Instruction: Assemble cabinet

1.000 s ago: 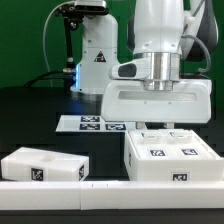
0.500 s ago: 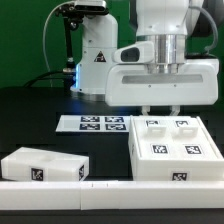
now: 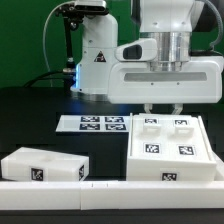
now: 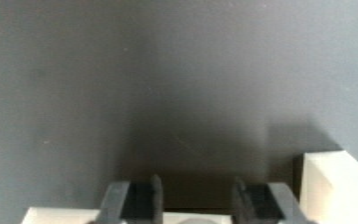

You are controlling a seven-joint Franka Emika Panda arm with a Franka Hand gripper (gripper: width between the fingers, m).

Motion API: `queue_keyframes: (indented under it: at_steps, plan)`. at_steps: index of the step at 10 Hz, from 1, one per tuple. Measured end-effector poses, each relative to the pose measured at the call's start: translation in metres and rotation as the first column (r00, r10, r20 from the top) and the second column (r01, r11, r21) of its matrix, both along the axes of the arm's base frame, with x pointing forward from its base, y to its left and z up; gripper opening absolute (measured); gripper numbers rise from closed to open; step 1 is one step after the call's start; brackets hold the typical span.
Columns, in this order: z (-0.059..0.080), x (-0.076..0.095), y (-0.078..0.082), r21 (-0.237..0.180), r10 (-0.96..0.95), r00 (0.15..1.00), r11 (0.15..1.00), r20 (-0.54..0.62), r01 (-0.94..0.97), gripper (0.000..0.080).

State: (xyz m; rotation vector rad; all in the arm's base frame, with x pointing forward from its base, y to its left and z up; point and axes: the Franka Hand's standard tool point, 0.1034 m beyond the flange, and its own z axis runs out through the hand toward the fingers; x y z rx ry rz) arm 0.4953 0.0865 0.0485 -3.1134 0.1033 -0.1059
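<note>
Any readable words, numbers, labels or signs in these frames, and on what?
None readable. Black-and-white square tags, without letters or digits, show: on the white box, the white block and the marker board; and a black triangular sign on the robot's base.

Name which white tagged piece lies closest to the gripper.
The large white box on the exterior view's right, close beneath the gripper; the smaller white block lies far off on that view's left.
</note>
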Motion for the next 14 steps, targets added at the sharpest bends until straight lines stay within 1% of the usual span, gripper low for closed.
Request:
queue_keyframes:
  at_steps: [1, 3, 5, 6, 7, 8, 11, 12, 13, 14]
  plan:
    - [0.001, 0.0, 0.0, 0.001, 0.0, 1.0, 1.0, -0.001, 0.0, 0.0185]
    - [0.013, 0.004, 0.001, 0.018, -0.004, 1.0, 1.0, -0.025, 0.004, 0.0185]
    - [0.027, 0.013, 0.0, 0.025, 0.01, 0.996, 1.0, -0.086, -0.008, 0.0185]
    - [0.032, 0.017, -0.002, 0.021, 0.016, 0.992, 1.0, -0.127, -0.013, 0.0185]
    - [0.034, 0.019, -0.003, 0.012, 0.015, 0.987, 1.0, -0.163, -0.014, 0.0186]
    - [0.035, 0.018, 0.0, -0.014, 0.01, 0.979, 1.0, -0.205, -0.013, 0.0186]
    - [0.033, 0.017, -0.002, -0.016, 0.01, 0.977, 1.0, -0.211, -0.014, 0.0185]
    - [0.035, 0.017, -0.003, -0.015, 0.009, 0.976, 1.0, -0.219, -0.013, 0.0185]
    - [0.055, 0.02, -0.004, -0.002, 0.003, 0.971, 1.0, -0.241, -0.004, 0.0186]
    - [0.069, 0.023, -0.007, 0.007, -0.002, 0.968, 1.0, -0.251, 0.004, 0.0186]
